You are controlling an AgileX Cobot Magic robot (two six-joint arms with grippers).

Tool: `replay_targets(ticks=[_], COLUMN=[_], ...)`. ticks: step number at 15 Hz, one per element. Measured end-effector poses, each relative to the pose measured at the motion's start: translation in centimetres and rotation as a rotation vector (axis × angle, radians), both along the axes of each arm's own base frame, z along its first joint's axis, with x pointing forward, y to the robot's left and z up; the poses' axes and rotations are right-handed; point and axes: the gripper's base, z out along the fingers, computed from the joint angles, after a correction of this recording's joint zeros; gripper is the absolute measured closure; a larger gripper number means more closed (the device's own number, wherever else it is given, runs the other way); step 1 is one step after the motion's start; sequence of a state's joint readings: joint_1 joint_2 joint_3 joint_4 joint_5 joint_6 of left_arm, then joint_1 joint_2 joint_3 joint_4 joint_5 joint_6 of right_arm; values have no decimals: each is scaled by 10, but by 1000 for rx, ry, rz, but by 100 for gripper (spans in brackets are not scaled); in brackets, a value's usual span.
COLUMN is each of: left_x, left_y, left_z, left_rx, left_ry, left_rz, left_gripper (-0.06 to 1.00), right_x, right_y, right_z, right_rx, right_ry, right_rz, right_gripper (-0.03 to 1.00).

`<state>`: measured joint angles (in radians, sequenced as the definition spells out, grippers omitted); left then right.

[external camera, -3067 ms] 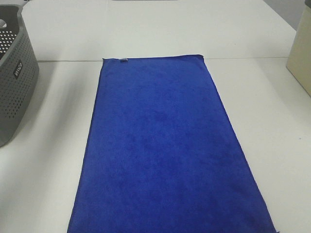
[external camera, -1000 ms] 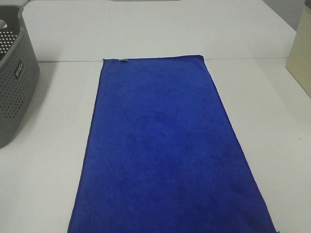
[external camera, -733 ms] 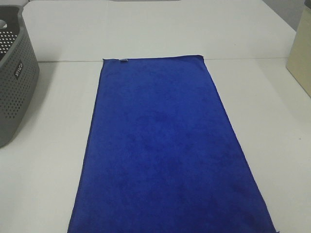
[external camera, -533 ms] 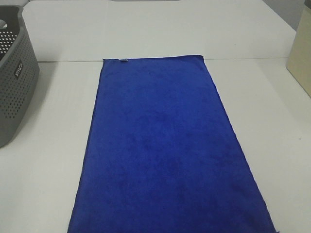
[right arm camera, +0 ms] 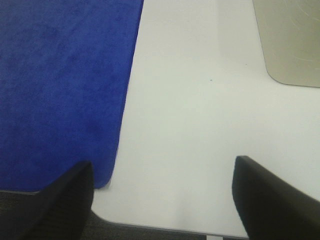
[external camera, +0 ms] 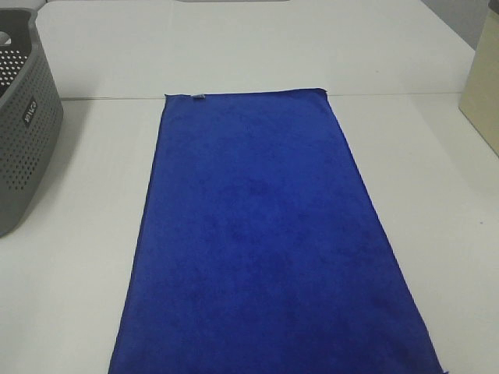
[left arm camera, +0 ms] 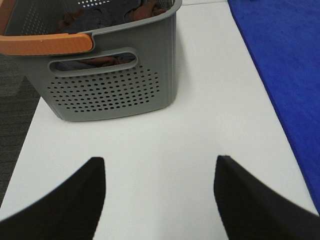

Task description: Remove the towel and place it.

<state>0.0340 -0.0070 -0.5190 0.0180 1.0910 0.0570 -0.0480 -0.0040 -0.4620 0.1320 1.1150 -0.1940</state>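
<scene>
Left wrist view is showing the left gripper (left arm camera: 160,200) hovering over bare white table (left arm camera: 190,130), jaws parted, gripping nothing. The right gripper (right arm camera: 160,200) is hanging wide open and empty over the table's near edge. A large deep-blue plush rectangular towel (external camera: 261,234) is lying flat mid-table. At ten o'clock, a grey perforated plastic basket (external camera: 23,132) is standing, partly cut off, its dark contents indistinct.

You had one blue towel (external camera: 265,241) laid out, one white tag (external camera: 198,97) on it. One grey basket (external camera: 23,125), one orange handle (left arm camera: 45,44). One beige box (external camera: 483,89). Two grippers: left gripper (left arm camera: 160,200), right gripper (right arm camera: 162,200).
</scene>
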Motion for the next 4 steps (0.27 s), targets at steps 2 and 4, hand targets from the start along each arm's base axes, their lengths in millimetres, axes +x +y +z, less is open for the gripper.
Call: replay_targets(ticks=[2,4], left_x=[0,0], left_y=[0,0], left_z=[0,0], left_rx=[0,0], left_ry=[0,0], left_rz=[0,0], left_gripper=[34,34], right_x=[0,0], right_y=[0,0], right_z=[0,0], right_rx=[0,0], right_ry=[0,0], right_rz=[0,0], right_gripper=[20,20])
